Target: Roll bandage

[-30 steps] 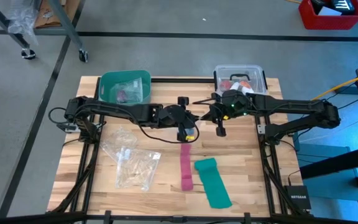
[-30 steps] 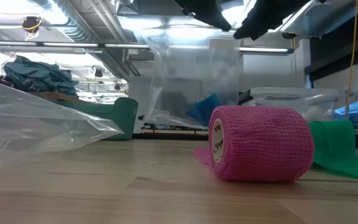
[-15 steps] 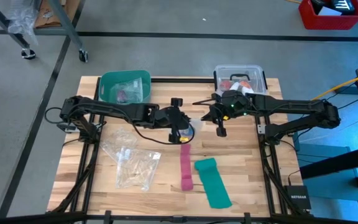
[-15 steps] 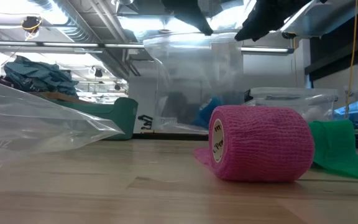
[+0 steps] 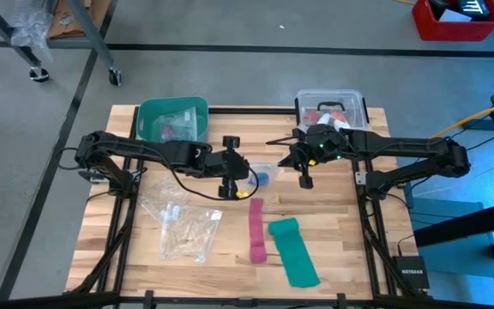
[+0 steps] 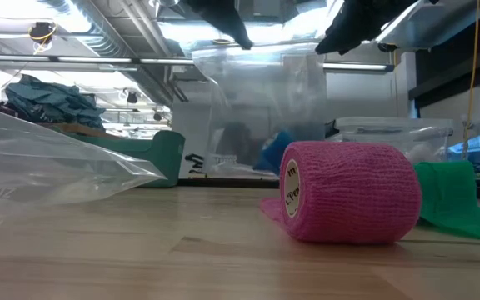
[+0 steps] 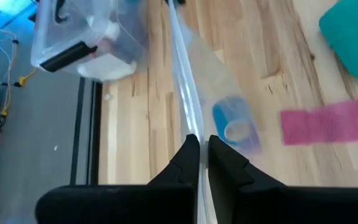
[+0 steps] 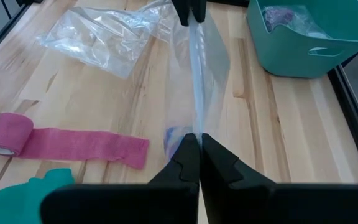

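- Bandage [image 7: 235, 126]: compact blue roll, seen through a clear plastic bag [image 8: 199, 74] stretched between the two grippers above mid-table; in the high view at [image 5: 262, 178], just beside the left gripper.
- Left gripper [image 5: 232, 183]: arm reaching in from the left table edge, fingers [image 7: 185, 163] pressed together on the bag's top edge.
- Right gripper [image 5: 296, 160]: arm extended from the right side, fingers [image 8: 184, 155] closed on the opposite end of the same bag edge, in front of the clear lidded box [image 5: 330, 106].
- Bag film nearly invisible from above; roll blurred through it in the right wrist view [image 8: 176, 138]. Low view: both grippers cut off at the top, roll partly hidden behind the pink roll [image 6: 347, 192].
- Pink strip [image 5: 256, 228] and teal-green strip [image 5: 293, 251] lying near the front of the table [image 5: 333, 240], below the held bag.
- Loose plastic bags [image 5: 181, 223] front left; teal bin [image 5: 172, 119] at the back edge.
- Bare wood between grippers and back edge, and at the right front corner.
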Controlling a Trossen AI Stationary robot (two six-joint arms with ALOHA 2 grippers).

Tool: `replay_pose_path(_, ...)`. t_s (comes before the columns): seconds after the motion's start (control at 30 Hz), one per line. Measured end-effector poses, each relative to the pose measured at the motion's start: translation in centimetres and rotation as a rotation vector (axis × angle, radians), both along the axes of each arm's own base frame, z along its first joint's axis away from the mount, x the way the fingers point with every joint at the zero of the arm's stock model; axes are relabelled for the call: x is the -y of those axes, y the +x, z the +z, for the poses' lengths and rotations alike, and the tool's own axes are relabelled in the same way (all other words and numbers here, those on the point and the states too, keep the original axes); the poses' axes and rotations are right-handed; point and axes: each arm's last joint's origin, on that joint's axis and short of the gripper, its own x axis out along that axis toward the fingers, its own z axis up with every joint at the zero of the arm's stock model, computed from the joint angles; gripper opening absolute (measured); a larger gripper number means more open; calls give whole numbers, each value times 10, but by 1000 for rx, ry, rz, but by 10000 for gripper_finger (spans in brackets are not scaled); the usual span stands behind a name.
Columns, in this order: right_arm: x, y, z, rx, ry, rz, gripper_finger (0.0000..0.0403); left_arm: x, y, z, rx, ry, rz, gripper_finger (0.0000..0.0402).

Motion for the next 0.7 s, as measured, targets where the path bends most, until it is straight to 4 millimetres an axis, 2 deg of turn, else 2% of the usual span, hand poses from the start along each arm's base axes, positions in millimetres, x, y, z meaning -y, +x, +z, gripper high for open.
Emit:
replay_pose_path(0.47, 0, 0, -1, -7, 1, -1, 1, 3, -28, -1, -151, -54, 87, 3)
replay_pose_path(0.7, 0, -1, 0, -7, 1, -1, 1, 4, -31, 3, -135, -65, 94, 13)
